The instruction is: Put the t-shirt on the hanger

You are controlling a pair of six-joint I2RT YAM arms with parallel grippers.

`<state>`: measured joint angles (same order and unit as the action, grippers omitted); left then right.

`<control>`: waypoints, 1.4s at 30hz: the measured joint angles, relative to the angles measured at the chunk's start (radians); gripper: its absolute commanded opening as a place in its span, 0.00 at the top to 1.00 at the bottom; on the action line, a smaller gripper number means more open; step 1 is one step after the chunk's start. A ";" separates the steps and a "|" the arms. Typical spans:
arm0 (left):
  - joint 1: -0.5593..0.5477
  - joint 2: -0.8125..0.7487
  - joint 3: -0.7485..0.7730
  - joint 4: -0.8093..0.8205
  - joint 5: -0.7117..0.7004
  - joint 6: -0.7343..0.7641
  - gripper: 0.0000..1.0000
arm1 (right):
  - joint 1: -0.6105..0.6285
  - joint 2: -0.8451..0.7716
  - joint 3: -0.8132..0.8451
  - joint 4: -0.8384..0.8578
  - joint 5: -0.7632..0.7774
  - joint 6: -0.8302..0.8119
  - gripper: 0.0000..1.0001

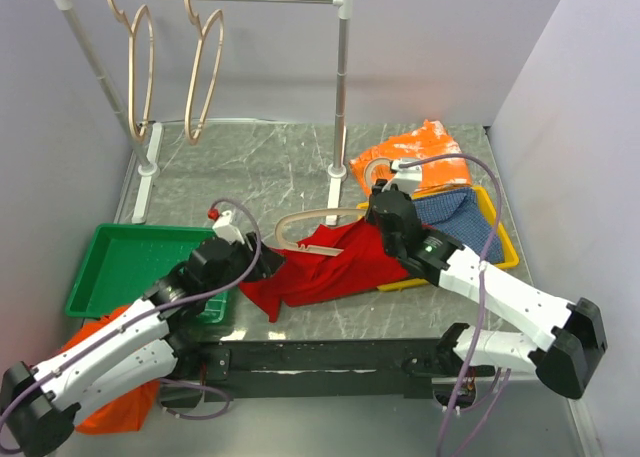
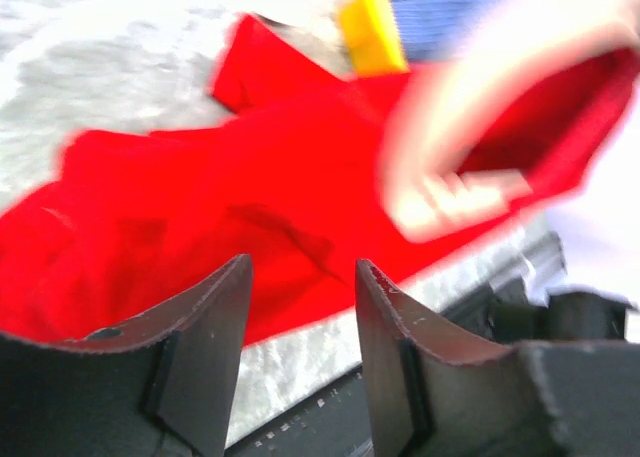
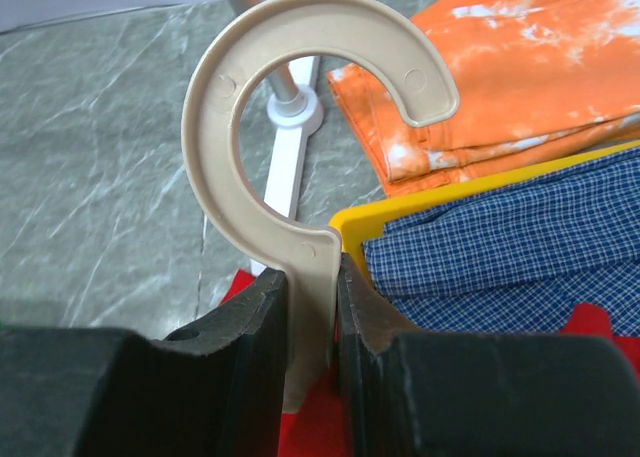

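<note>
blur smears the t-shirt (image 2: 200, 207); the hanger (image 3: 205, 127) lies partly hidden inside it.

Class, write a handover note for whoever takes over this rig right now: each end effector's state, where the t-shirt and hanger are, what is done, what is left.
Left end effector: open, empty, facing the t-shirt.
Right end effector: shut on the hanger at its neck, below the hook.
The t-shirt lies crumpled on the table between the arms, one end by the yellow tray.
Done: hanger gripped and at the shirt; whether its frame is inside the fabric is unclear.
Left: work the shirt onto the hanger's shoulders.
</note>
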<state>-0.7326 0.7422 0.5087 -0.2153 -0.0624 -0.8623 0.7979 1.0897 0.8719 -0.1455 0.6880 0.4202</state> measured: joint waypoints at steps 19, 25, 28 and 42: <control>-0.304 0.311 -0.043 0.288 -0.206 0.004 0.44 | 0.000 0.093 0.058 -0.066 0.092 0.059 1.00; -0.336 0.369 -0.021 0.334 -0.263 0.000 0.52 | 0.000 0.093 0.061 -0.066 0.097 0.058 1.00; -0.353 0.406 0.000 0.328 -0.307 -0.013 0.58 | 0.000 0.093 0.062 -0.066 0.097 0.058 1.00; -0.377 0.456 0.003 0.327 -0.380 -0.040 0.62 | 0.000 0.093 0.065 -0.073 0.097 0.058 1.00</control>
<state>-1.1099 1.1980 0.5121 0.1120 -0.4427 -0.9024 0.7979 1.1831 0.9371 -0.2188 0.7849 0.4786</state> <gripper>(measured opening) 0.317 0.273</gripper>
